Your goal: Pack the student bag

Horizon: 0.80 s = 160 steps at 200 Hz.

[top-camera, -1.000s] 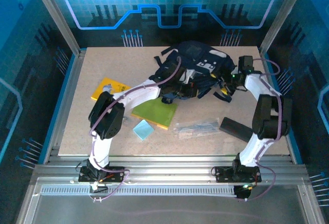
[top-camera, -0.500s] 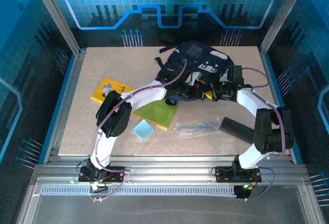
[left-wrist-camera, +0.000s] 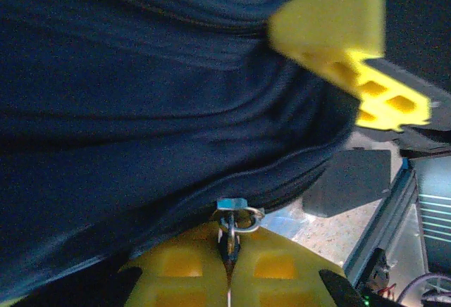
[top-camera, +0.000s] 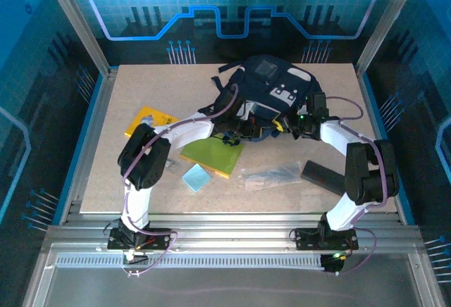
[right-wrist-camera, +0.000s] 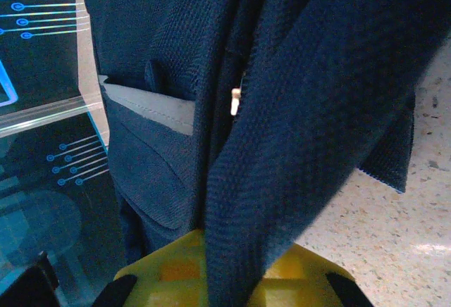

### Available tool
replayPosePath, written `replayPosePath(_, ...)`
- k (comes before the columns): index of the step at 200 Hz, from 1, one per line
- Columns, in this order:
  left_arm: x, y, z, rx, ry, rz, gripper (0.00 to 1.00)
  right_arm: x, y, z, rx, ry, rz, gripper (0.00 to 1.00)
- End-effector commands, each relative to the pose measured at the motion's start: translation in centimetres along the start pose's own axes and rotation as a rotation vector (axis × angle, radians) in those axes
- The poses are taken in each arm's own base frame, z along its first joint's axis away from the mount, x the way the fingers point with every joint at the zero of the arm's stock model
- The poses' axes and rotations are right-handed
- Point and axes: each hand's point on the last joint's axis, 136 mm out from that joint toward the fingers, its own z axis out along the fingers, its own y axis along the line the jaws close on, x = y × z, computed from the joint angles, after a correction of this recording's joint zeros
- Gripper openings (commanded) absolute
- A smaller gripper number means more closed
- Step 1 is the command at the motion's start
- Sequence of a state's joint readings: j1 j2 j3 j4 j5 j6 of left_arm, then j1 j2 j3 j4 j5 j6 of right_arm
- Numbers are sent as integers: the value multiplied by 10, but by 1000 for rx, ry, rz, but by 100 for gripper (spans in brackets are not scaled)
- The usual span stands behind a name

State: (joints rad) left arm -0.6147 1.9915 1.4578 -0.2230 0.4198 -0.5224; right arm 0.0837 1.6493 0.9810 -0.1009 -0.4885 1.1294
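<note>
- The left gripper [left-wrist-camera: 229,242] was fully closed. Its yellow ribbed fingers pinched a small metal zip pull [left-wrist-camera: 238,220] carrying a pale blue tag.
- The right gripper [right-wrist-camera: 232,265] was clamped tight on a thick fold of coarse woven navy cloth, which rose straight out from between its yellow fingers.
- That cloth belonged to the student bag [top-camera: 271,85], which lay slumped just beyond both grippers at the far middle of the table [top-camera: 141,194]. Its soft, creased fabric blocked most of what lay ahead of each wrist.
- Left of the gripped fold ran a light grey pocket edge [right-wrist-camera: 151,108], and a tiny pale zip slider [right-wrist-camera: 235,101] showed beside it.
- Behind the left gripper a flat green board [top-camera: 211,155] lay under its arm, with a pale blue square pad [top-camera: 196,178] nearer the bases.
- Well to its left lay a yellow book [top-camera: 149,120].
- Behind the right gripper were a crinkled clear packet [top-camera: 271,175] and a flat black rectangular case [top-camera: 324,177], both apart from the bag.
</note>
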Motion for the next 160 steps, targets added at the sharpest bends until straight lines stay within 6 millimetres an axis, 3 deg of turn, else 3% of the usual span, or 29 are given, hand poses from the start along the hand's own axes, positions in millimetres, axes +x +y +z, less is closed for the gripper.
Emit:
replayPosePath(1,-5,16,-36,-75,-24,10,0,-32,21,-28,-5,-134,-114,0)
replayPosePath(42,2,75,-74,-216,-1,-78,0,-34,29,-45,43,-149,-230,0)
replayPosePath(103,-9,133,-122,-390,-85,-144,0,-50,28,-62,142,-184,-369,0)
replayPosePath(130,-5,110,-112,-353,-66,-75,0,-66,37,-60,136,-194,-426,0)
replayPosePath(160,17,50,-80,-286,5,43,0,-101,42,-59,180,-242,-447,0)
